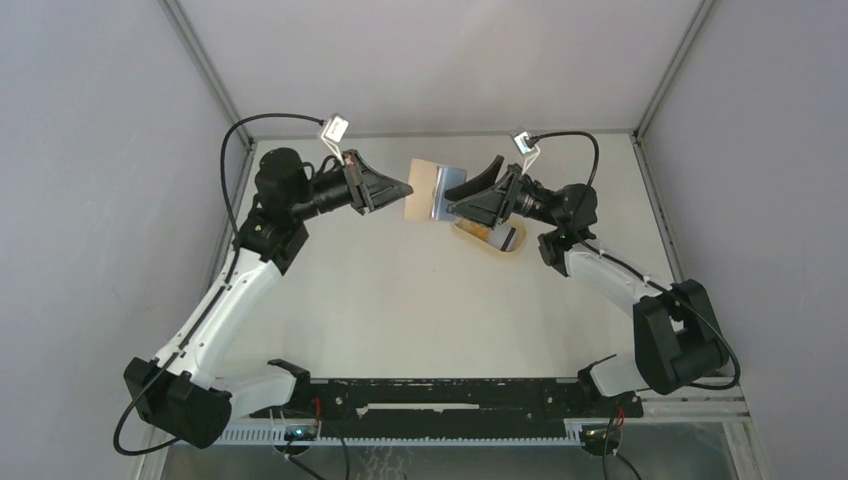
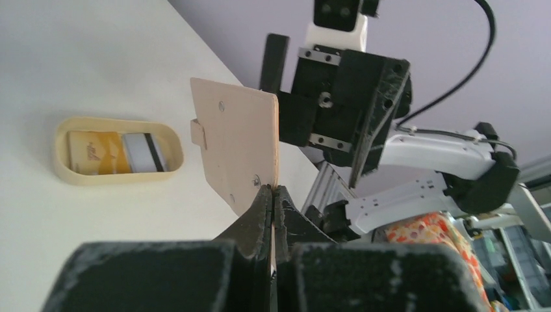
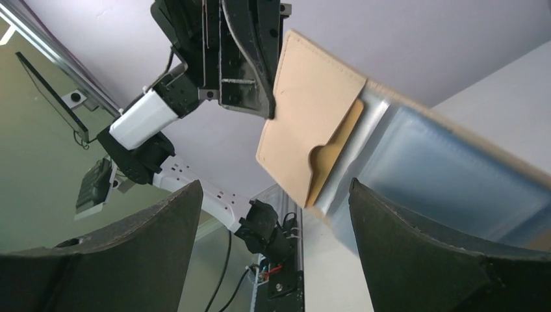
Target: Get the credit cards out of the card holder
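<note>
The tan card holder (image 1: 425, 190) is held open in the air above the table's far middle. My left gripper (image 1: 407, 188) is shut on the middle of its left edge; in the left wrist view the jaws (image 2: 273, 192) pinch that edge (image 2: 237, 143). My right gripper (image 1: 453, 200) is open and empty, its jaws on either side of the holder's right edge without touching. In the right wrist view (image 3: 274, 188) the holder's tan pocket (image 3: 312, 123) and a clear sleeve over a blue-grey card (image 3: 435, 169) show. A white card with a dark stripe (image 2: 146, 153) lies in the tray.
An oval tan tray (image 1: 478, 238) with a raised rim sits on the table under the right gripper, also in the left wrist view (image 2: 62, 153). It also holds a yellow-tan card (image 2: 97, 153). Grey walls close the table at the back and sides.
</note>
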{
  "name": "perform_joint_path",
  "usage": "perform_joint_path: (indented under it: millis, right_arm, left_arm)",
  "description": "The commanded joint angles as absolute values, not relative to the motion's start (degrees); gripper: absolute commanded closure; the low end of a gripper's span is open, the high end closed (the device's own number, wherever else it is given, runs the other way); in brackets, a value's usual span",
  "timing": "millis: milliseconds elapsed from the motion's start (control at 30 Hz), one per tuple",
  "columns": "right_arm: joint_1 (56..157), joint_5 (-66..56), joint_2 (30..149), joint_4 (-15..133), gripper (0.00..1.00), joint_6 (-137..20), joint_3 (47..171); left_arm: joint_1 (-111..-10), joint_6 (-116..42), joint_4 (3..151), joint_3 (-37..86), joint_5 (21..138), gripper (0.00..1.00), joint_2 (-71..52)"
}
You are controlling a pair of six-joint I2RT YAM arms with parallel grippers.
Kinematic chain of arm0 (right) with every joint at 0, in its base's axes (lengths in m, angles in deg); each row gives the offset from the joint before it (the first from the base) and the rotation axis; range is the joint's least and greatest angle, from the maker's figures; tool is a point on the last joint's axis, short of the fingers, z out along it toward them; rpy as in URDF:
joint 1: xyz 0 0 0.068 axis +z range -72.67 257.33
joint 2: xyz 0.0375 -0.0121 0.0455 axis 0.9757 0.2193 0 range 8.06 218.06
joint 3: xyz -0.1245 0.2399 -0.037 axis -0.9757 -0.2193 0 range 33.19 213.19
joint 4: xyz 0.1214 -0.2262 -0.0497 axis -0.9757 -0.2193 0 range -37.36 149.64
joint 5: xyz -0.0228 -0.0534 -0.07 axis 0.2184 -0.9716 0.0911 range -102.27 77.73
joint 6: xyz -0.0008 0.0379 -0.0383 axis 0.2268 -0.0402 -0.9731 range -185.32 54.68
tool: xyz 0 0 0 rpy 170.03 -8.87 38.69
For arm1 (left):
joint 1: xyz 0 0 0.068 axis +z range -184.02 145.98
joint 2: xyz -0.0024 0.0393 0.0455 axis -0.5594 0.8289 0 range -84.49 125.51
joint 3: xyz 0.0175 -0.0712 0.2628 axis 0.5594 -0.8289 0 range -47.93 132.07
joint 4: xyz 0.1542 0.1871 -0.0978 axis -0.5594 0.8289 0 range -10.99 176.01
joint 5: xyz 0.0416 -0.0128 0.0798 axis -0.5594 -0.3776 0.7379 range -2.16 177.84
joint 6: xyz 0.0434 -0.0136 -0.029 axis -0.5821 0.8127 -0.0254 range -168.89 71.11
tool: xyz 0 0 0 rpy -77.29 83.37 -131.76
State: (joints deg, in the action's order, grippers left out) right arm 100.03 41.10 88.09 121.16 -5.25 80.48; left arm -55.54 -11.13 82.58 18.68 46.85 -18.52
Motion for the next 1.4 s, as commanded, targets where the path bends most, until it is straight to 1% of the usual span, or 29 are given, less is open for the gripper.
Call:
perform_joint_path:
  millis: [0, 167, 467, 767, 1133, 1233, 1300, 1367]
  right_arm:
    - [99.79, 43.55, 90.54, 130.96, 0.09, -0.26, 84.65]
    - [99.79, 43.67, 92.22, 131.69, 0.14, 0.6, 86.18]
    - [100.37, 43.35, 93.59, 131.94, 0.17, 0.31, 86.61]
    - [101.67, 43.87, 94.48, 135.45, 0.24, 2.83, 88.56]
    - [101.65, 43.8, 95.79, 138.33, 0.27, 5.34, 89.71]
    - [101.59, 43.96, 96.38, 139.44, 0.3, 6.6, 90.35]
    - [101.66, 44.04, 96.24, 139.76, 0.32, 6.83, 90.7]
    - [101.66, 44.07, 95.77, 139.71, 0.37, 6.87, 90.8]
  left_arm:
    - [-55.66, -5.19, 71.65, 15.87, 41.57, 1.0, -19.99]
    - [-55.65, -1.18, 66.51, 14.92, 41.0, 1.0, -19.83]
    - [-55.64, 5.57, 58.27, 13.14, 40.07, 1.0, -19.7]
    - [-55.64, 5.14, 59.93, 12.33, 40.33, 1.0, -20.56]
    - [-55.64, 5.42, 59.59, 11.87, 40.23, 1.0, -20.48]
    - [-55.64, 5.4, 59.8, 11.67, 40.28, 1.0, -20.69]
    - [-55.64, 5.36, 59.96, 11.27, 40.37, 1.0, -20.85]
    - [-55.64, 4.55, 61.38, 11.05, 40.69, 1.0, -20.99]
